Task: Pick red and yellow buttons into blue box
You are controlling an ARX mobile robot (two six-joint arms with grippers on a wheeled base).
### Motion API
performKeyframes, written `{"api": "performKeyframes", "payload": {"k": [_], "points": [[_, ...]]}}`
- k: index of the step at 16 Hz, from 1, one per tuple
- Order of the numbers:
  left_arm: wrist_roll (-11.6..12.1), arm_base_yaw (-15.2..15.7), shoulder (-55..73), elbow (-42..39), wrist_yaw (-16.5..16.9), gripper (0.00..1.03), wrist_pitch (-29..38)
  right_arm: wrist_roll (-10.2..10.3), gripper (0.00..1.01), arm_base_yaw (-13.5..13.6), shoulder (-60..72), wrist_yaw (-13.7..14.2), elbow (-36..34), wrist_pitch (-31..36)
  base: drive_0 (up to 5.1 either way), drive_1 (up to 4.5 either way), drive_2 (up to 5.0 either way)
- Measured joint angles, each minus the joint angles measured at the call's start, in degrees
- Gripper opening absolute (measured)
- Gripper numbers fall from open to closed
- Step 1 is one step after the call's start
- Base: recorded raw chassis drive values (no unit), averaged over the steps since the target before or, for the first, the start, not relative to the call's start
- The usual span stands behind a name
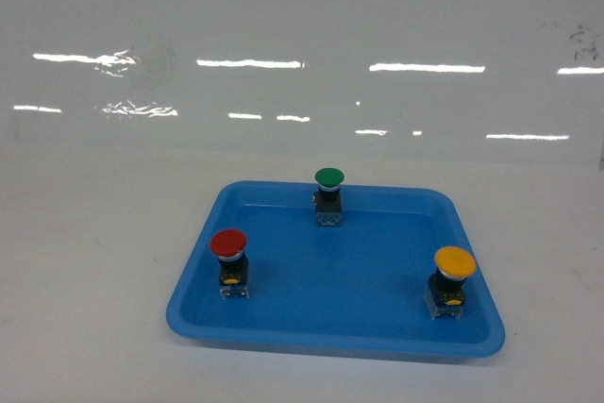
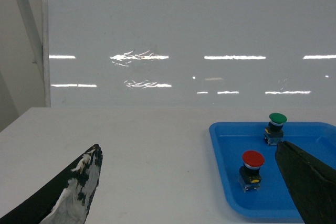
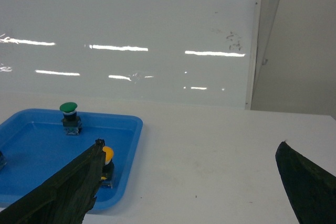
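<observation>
The red button (image 1: 228, 254) stands upright at the left of a shallow blue tray (image 1: 349, 276), and the yellow button (image 1: 453, 277) stands at its right front. The blue box is out of view. Neither gripper shows in the head view. In the left wrist view my left gripper (image 2: 187, 148) is open over bare table, with the red button (image 2: 252, 167) just inside its right finger. My right gripper (image 3: 191, 142) is open over bare table too, and its left finger partly hides the yellow button (image 3: 108, 157).
A green button (image 1: 328, 192) stands at the back of the tray. The tray (image 2: 226, 182) rests on a white table (image 1: 85, 261) before a glossy white wall. A wall edge or post (image 3: 260, 51) rises at the right of the right wrist view.
</observation>
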Motion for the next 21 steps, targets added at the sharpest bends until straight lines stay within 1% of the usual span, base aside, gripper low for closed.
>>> {"api": "performKeyframes", "payload": {"k": [9, 10, 11, 12, 13, 14, 16, 17, 21], "points": [[0.0, 0.0, 0.0, 0.0, 0.0, 0.98, 0.0, 0.0, 0.98, 0.0, 0.0, 0.0, 0.0, 0.0, 0.0, 0.0, 0.0], [0.0, 0.0, 0.0, 0.0, 0.0, 0.98, 0.0, 0.1, 0.98, -0.2, 0.2, -0.3, 0.0, 0.7, 0.0, 0.0, 0.0], [0.0, 0.0, 0.0, 0.0, 0.0, 0.98, 0.0, 0.5, 0.98, -1.4, 2.9, -2.6, 0.0, 5.6, 0.0, 0.0, 0.0], [0.0, 0.0, 0.0, 0.0, 0.0, 0.98, 0.0, 1.4, 0.98, -3.1, 9.0, -3.8, 0.0, 11.7, 0.0, 0.0, 0.0], [0.0, 0.0, 0.0, 0.0, 0.0, 0.98, 0.0, 2.2, 0.98, -3.7, 16.2, -4.6, 0.0, 17.8, 0.0, 0.0, 0.0], [0.0, 0.0, 0.0, 0.0, 0.0, 0.98, 0.0, 2.4, 0.98, -2.9, 24.4, -5.4, 0.0, 25.7, 0.0, 0.0, 0.0], [0.0, 0.0, 0.0, 0.0, 0.0, 0.98, 0.0, 2.4, 0.98, -1.0, 40.2, -6.9, 1.4, 38.5, 0.0, 0.0, 0.0], [0.0, 0.0, 0.0, 0.0, 0.0, 0.98, 0.0, 2.4, 0.98, -0.9, 44.8, -7.0, 2.9, 41.7, 0.0, 0.0, 0.0], [0.0, 0.0, 0.0, 0.0, 0.0, 0.98, 0.0, 1.9, 0.98, -0.7, 55.6, -7.1, 7.7, 48.0, 0.0, 0.0, 0.0]]}}
